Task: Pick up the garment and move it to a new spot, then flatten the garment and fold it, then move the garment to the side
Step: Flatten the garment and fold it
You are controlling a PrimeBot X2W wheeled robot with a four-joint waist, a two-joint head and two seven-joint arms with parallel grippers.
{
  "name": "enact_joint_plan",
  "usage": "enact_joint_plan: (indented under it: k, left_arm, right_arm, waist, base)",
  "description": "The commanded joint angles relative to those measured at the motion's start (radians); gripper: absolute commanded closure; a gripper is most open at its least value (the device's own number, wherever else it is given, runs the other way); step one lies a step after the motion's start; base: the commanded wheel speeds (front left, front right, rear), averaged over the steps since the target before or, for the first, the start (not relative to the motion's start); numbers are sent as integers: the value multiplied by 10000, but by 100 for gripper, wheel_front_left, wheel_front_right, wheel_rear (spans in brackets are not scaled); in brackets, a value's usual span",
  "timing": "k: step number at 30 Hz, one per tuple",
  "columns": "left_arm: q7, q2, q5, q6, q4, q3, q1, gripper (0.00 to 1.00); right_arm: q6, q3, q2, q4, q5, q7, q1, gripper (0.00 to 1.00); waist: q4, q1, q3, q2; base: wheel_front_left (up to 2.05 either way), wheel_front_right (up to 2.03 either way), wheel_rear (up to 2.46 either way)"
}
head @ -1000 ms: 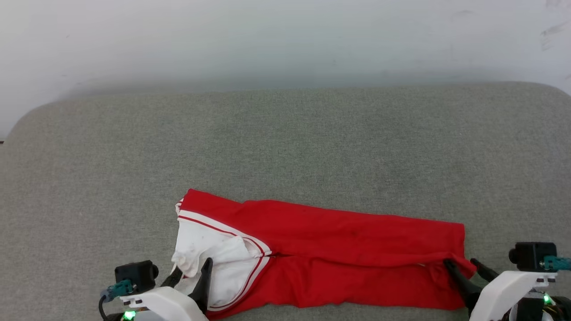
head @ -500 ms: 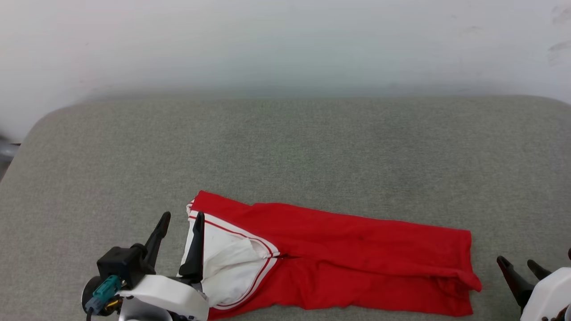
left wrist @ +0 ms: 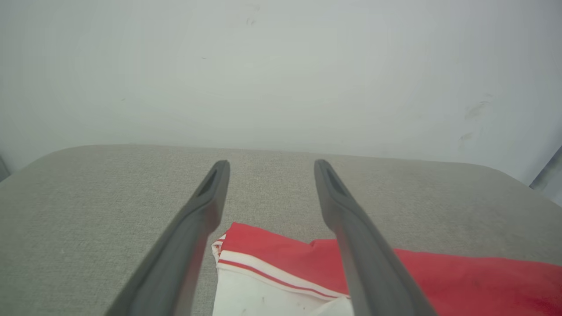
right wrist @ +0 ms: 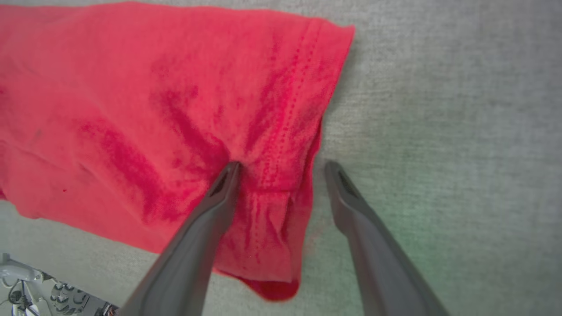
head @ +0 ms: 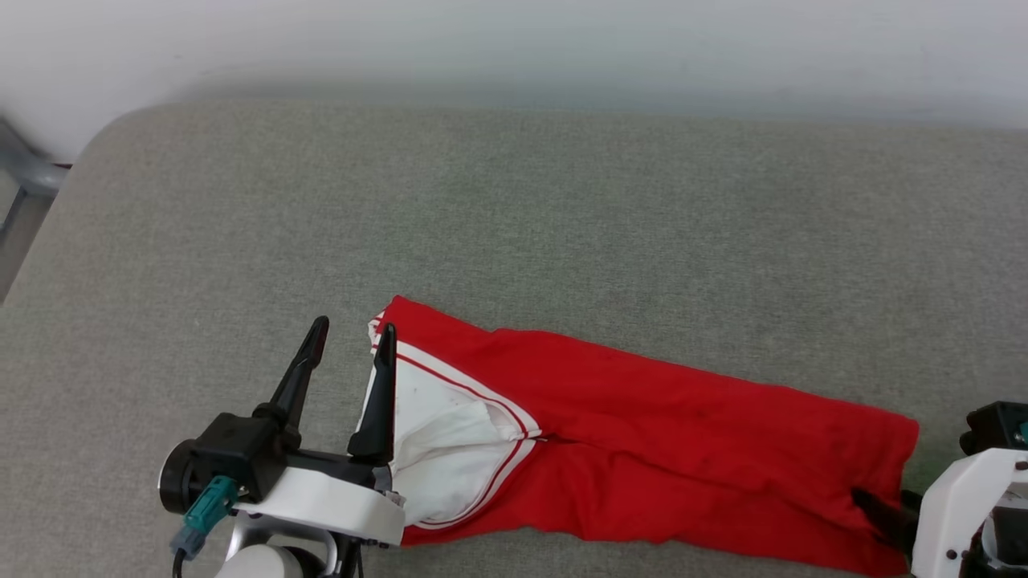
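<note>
**Item:** garment (head: 642, 449), red shirt, one piece.

**Location:** near edge of the grey cloth-covered surface (head: 562, 201), lying as a long narrow band that runs from left of centre to the far right. White sleeve end (head: 438, 449) with red-striped trim at the band's left end; stitched red hem (right wrist: 303, 109) at its right end. Chest lettering not visible.

**Condition:** long sides turned in and meeting along a seam down the middle; some rumpling at the hem corner.

**Left hand** (head: 353, 325): open, holding nothing. One finger over the sleeve end's edge, the other over bare surface just beside it.

**Right hand** (right wrist: 283, 165): open, holding nothing. It straddles the hem edge, one fingertip on red cloth, the other over bare surface.

**Step in hand, as judged:** folding. The lengthwise fold looks complete; the crosswise fold and the move to the side remain.

**Next move calls for:** a hand closing on all layers at one end, not the top layer alone, then carrying that end over to meet the other without dragging the band out of line.
</note>
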Motion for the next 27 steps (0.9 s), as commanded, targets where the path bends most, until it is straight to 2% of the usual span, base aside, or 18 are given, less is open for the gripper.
enact_joint_plan:
  k: [1,2,3,4,14,17,18,23,25,27]
  left_arm:
    - [-54,-58,76,30,-51,-14,-88,0]
    - [-56,-78,80,2,-36,-41,-84,0]
    - [-58,-108,88,-72,73,-86,-84,0]
    - [-59,-110,100,-73,100,-89,-82,0]
    - [-16,29,119,30,269,-61,259,0]
    - [60,158,92,166,183,-23,538,0]
    - [92,212,106,258,80,-21,654,0]
    - [140,268,159,349,-52,-23,766,0]
    - [136,292,161,389,-84,-15,789,0]
    - [150,304,162,409,-114,-15,805,0]
  right_arm:
    - [-2,367,89,378,213,455,91,0]
    - [0,498,84,482,353,596,133,0]
    - [14,752,124,616,712,706,54,91]
    - [14,791,161,599,826,654,-35,100]
    - [-2,734,-497,-120,998,14,-501,100]
    - [-5,172,-845,-260,805,-26,-280,100]
    - [-6,-550,-994,-298,622,81,-70,100]
    - [-6,-2039,-1249,-318,404,446,153,100]
    - [-5,-2454,-1221,-346,426,650,123,100]
    - [-5,-2772,-892,-399,786,950,-81,100]
  waist:
    - [157,0,170,0]
    - [174,0,201,0]
    - [175,0,233,0]
    - [155,0,219,0]
    - [-135,0,-526,0]
    - [-339,0,-892,0]
    - [-412,0,-960,0]
    - [-484,0,-1023,0]
    - [-509,0,-1038,0]
    - [-540,0,-1045,0]
  base:
    - [0,0,0]
    - [0,0,0]
    - [0,0,0]
    - [0,0,0]
    - [0,0,0]
    - [0,0,0]
    - [0,0,0]
    - [0,0,0]
    - [0,0,0]
    - [0,0,0]
